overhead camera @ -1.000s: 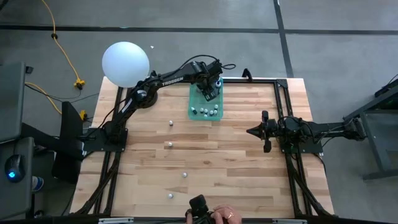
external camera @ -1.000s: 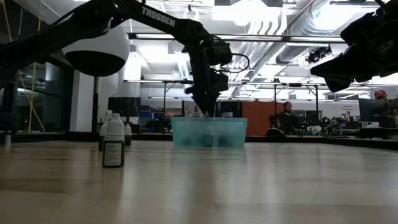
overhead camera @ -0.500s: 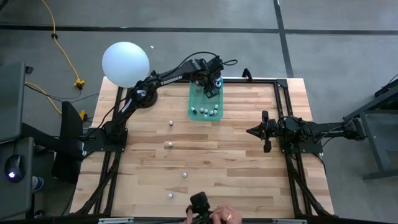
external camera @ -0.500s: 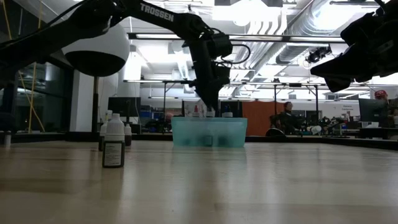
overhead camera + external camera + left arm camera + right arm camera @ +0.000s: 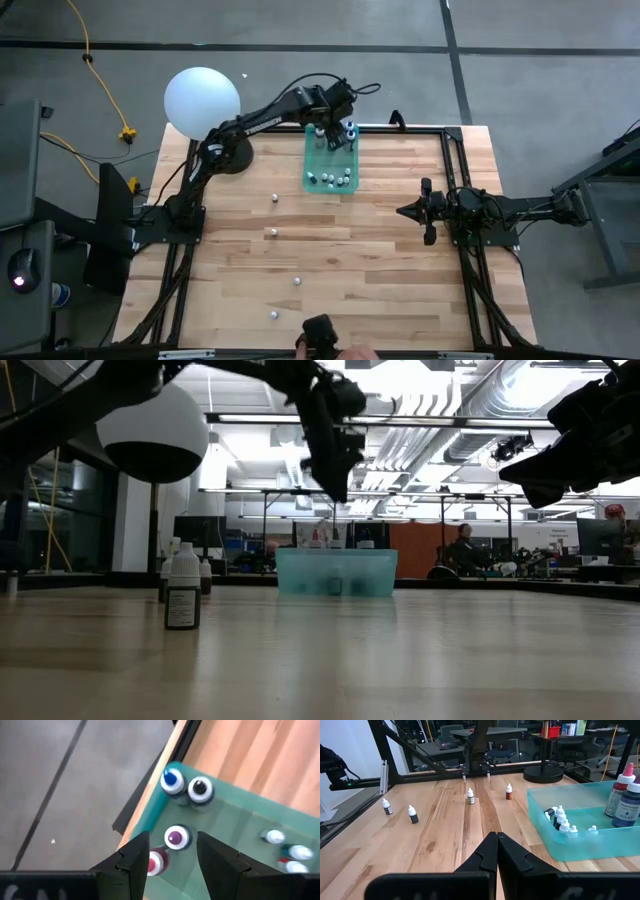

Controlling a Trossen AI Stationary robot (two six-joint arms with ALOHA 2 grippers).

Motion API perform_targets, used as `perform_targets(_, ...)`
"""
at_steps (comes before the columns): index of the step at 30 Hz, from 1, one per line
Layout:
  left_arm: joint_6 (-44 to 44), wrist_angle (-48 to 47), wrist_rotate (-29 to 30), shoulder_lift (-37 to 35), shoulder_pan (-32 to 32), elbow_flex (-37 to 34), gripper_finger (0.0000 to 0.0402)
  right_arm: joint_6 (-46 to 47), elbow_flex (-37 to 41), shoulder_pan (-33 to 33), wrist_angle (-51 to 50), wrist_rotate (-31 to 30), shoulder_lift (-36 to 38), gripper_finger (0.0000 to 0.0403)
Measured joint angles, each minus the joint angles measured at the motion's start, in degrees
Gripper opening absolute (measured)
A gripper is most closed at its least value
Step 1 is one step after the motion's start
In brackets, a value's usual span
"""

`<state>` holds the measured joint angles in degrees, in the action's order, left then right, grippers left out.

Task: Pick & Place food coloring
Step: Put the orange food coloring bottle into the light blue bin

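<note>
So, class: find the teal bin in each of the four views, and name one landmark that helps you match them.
High view: teal bin at the table's far edge, centre, under the left gripper.
Low view: bin mid-picture, far across the table.
Left wrist view: bin directly below the open fingers.
Right wrist view: bin at the right edge.
Shared landmark: the tall bottles in the bin.

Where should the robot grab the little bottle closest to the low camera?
Probably around the bottle by its dark body, just under the white cap, coming straight down from above. It stands upright and alone on the table, so open fingers have room on both sides, and the narrow cap could slip.
</note>
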<state>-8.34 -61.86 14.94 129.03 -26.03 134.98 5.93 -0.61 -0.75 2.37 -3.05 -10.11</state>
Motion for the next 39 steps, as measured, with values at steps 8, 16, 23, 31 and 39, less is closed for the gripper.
perform_targets(8,-0.5,-5.06,-0.25,-9.71,4.24,0.02,0.0155,0.02,-0.01,0.01,0.01,0.0,-0.02,0.0)
perform_targets(16,2.41,-22.3,-5.64,-19.17,10.89,0.02,0.0155,0.01,0.01,0.01,0.03,0.0,-0.02,0.0)
perform_targets(23,7.34,-28.65,-16.17,-24.37,17.37,-4.9,0.0154,0.02,-0.01,0.02,0.02,0.0,0.01,0.0)
perform_targets(31,11.93,-28.01,-14.84,-27.4,23.06,-18.38,0.0154,0.02,0.0,0.01,0.02,0.0,-0.02,0.0)
perform_targets(39,14.24,-20.21,-15.04,-29.98,24.95,-36.67,0.0154,0.01,0.0,0.01,0.02,0.0,-0.02,0.0)
